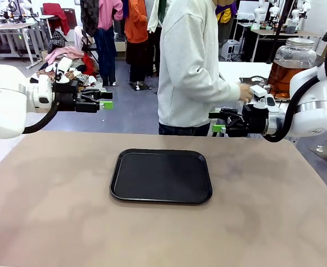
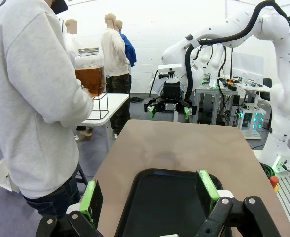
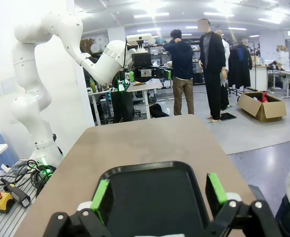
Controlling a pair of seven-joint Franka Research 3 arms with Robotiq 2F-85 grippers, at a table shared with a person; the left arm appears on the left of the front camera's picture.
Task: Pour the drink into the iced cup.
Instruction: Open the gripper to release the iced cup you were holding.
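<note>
I haven't started: tray point(image 1: 161, 176) mid-frame sits bare, left gripper point(image 1: 106, 99) and right gripper point(image 1: 217, 123) jaws spread, jar point(image 1: 288, 65) upper right.

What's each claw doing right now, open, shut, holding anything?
Left claw: open, holding nothing, raised above the table.
Right claw: open, holding nothing, raised above the table.

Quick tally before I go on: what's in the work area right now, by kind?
Black tray on the table: 1
Glass jar of amber drink on the side table beside the person: 1
End effectors, both open, held above the table: 2 (left end effector, right end effector)
Total: 4
</note>
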